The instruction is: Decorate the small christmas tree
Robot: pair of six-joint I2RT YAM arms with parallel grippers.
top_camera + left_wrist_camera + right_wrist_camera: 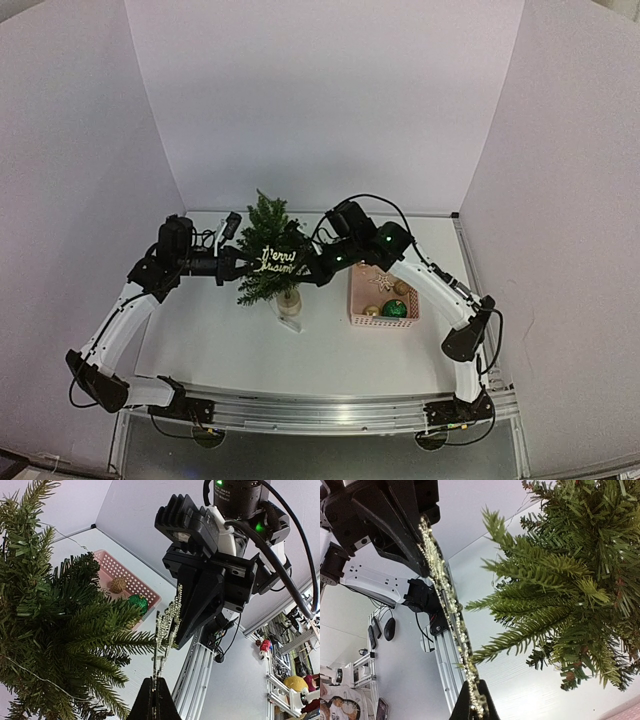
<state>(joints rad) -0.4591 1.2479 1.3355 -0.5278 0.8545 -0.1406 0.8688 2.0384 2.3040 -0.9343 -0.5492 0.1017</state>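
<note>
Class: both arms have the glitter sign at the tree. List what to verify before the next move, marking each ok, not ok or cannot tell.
1. Left gripper shut on sign: ok.
2. Right gripper shut on the sign's other end: ok.
3. Tree upright: ok.
4. Sign caught on a branch: cannot tell.
5. Basket holds more ornaments, including a green ball: ok.

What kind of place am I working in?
Probably a robot lab test cell: white panels box in the table, an aluminium rail runs along its near edge, and cluttered shelves show beyond.
</note>
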